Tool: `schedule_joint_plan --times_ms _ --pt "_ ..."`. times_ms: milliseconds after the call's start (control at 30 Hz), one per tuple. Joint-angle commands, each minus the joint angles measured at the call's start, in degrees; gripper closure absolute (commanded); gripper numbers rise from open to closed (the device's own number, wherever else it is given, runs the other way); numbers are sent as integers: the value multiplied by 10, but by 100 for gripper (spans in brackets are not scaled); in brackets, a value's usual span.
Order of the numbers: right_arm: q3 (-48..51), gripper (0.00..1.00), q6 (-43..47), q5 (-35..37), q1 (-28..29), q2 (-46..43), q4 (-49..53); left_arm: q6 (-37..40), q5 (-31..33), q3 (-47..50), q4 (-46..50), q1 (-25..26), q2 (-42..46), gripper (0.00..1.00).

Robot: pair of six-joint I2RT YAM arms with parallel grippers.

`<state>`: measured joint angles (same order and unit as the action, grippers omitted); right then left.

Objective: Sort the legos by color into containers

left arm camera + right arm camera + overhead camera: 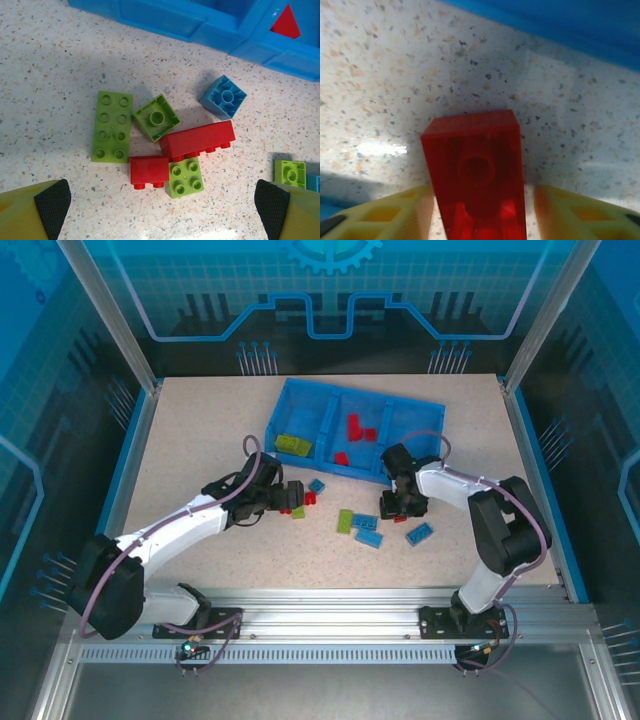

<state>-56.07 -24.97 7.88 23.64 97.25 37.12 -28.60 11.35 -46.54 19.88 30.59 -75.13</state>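
Your right end effector (400,508) is down at the speckled counter (200,440), and a small red plastic studded brick (475,170) sits right between its yellow fingers (390,215). One finger looks like it touches the brick and the other shows a thin gap, so you cannot tell if the brick is pinched. The brick seems to lie upside down, hollow side up. Its long way points straight ahead of the end effector, toward the shallow blue plastic tray (580,30) just beyond. That looks like a good line-up, because the fingers can squeeze the two long flat sides. The middle box of the tray (365,408) already has red bricks in it, so this one likely belongs there. Your left end effector (162,205) hangs wide open with nothing in it. Just ahead of it sit a short red brick (149,171) and a longer red brick (197,140), both tipped on their sides with their bumps pointing back at the end effector. The longer one runs sideways across the gap. Ahead and to the left, a long lime green brick (112,126) lies bumps up, pointing straight ahead. These bricks touch each other, so grabbing one may push its neighbours.
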Motion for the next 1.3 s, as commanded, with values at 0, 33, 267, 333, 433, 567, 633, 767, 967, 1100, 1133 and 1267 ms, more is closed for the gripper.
schedule_joint_plan --times_ms 0,33,267,333,433,567,633,767,967,1100,1133,1267 --pt "4 59 -7 -1 10 2 -7 -8 14 9 13 -8 17 1" --pt "4 64 -9 3 12 -1 -6 -9 15 10 13 -9 18 1" --pt "-45 77 -13 -15 39 -62 15 -11 20 18 12 -14 27 1" --pt "-74 77 -13 -41 37 -85 11 -12 21 21 13 -17 28 1" --pt "-126 76 -8 -88 36 -87 7 -16 26 22 21 -20 25 1" --pt "-190 75 -24 -134 27 -46 -6 -28 28 22 32 -24 18 1" --pt "-221 74 -45 -139 21 -13 -13 -31 23 22 32 -25 15 1" --pt "-296 73 -74 -104 17 56 10 -34 18 23 35 -25 9 1" --pt "-388 71 -113 -82 19 141 32 -45 1 19 40 -25 -12 1" --pt "-433 64 -128 -45 19 182 61 -46 -13 21 29 -25 -19 1" --pt "-441 61 -129 -42 19 190 65 -45 -15 19 29 -25 -22 1" --pt "-468 43 -126 -51 21 212 79 -34 -30 16 28 -25 -32 1"
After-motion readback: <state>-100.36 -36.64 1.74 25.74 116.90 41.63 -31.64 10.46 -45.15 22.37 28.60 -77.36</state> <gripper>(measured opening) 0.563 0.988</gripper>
